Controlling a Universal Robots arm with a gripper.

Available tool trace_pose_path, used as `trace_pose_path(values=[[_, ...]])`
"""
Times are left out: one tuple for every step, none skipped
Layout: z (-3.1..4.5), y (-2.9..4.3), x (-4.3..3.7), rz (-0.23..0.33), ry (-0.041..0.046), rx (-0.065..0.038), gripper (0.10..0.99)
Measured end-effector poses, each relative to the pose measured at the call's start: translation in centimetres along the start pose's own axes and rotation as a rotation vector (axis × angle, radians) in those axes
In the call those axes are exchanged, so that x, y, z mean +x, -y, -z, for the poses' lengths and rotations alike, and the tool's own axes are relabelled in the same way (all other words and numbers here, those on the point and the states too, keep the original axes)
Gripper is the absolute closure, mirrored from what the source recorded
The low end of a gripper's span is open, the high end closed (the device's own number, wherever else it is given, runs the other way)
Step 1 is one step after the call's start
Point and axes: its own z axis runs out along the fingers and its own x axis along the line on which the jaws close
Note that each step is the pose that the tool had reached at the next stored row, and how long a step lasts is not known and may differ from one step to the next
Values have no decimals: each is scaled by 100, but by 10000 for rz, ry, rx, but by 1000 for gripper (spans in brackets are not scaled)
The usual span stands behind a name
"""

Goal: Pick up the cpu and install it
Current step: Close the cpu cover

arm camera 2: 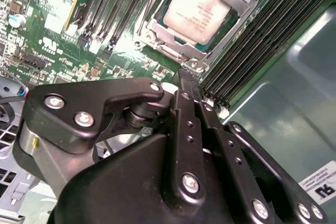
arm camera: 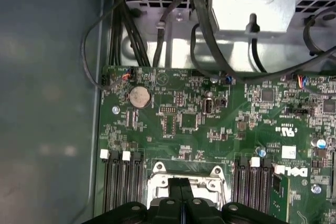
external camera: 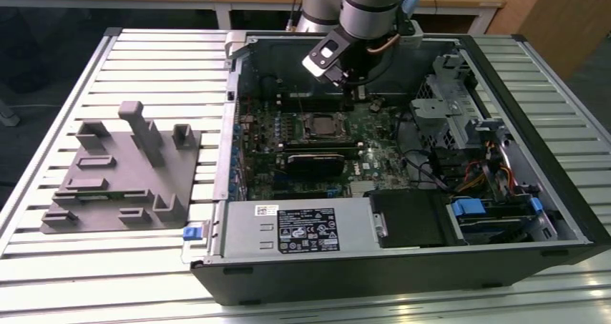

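Open from above over the socket frame (external camera: 318, 126); flanked closely by memory slots (arm camera: 122, 187), black block (external camera: 311, 164) just beside, metal drive cage (external camera: 448, 99) and cables (arm camera: 202, 24) crowding near.

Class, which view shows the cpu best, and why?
Second wrist view: the cpu shows close, silver top clear. The exterior view shows it tiny; in the first wrist view the gripper largely hides it.

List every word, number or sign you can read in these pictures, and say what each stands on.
Little text can be quoted with certainty.
Label on the metal cover: print too small.
cpu top: faint lines, unreadable.
Board: a DELL logo; other white marks, too small.
Sticker on case wall: cut off.
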Motion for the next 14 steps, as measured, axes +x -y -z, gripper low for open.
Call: trace_pose_path(values=[[-4,16,0,0,1,0,980],[-8,36,1,0,1,0,980],[-13,59,1,0,1,1,980],[-18,87,2,0,1,0,980],[-29,146,3,0,1,0,980],[-34,175,3,-1,1,0,980],[-39,208,4,0,1,0,980],[-46,251,5,0,3,1,980],[-51,285,6,-1,2,0,980],[-55,309,6,-1,2,0,980],[-59,333,7,0,2,0,980],[-63,350,7,-1,2,0,980],[-65,361,7,-1,2,1,980],[-68,370,7,-1,1,0,980]])
